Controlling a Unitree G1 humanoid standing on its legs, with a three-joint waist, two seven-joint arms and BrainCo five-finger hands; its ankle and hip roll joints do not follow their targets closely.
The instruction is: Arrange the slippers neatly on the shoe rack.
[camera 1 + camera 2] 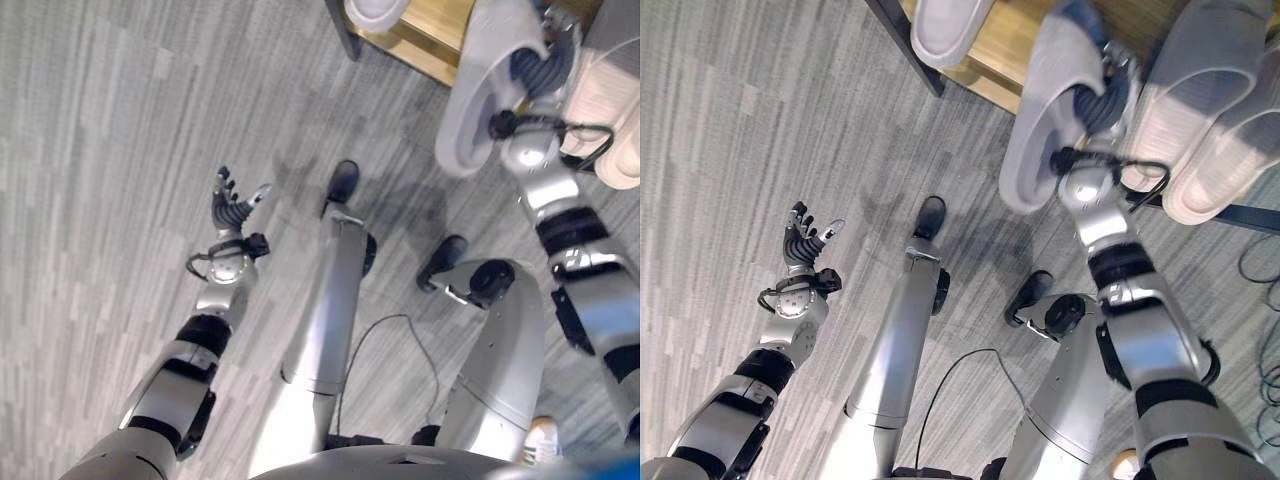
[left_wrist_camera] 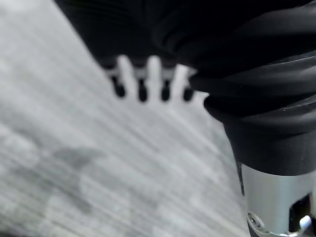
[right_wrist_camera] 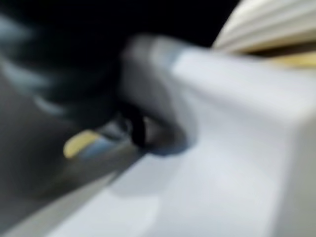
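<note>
My right hand (image 1: 1097, 100) is raised in front of the shoe rack and shut on a pale grey slipper (image 1: 1035, 125), with its fingers tucked into the strap. The slipper hangs tilted, its toe end over the wooden shelf (image 1: 1005, 55) and its heel over the floor. In the right wrist view the pale slipper (image 3: 232, 148) lies close against the dark fingers (image 3: 140, 131). Another grey slipper (image 1: 945, 30) lies on the shelf to the left. My left hand (image 1: 232, 208) is open and holds nothing, low over the floor at the left, with straight fingers (image 2: 148, 79).
Two beige slippers (image 1: 1205, 105) lie side by side on the rack right of my right hand. The rack's dark metal leg (image 1: 908, 48) slants down at its left end. Grey carpet (image 1: 110, 150) spreads to the left. A white shoe (image 1: 540, 438) shows at the bottom right.
</note>
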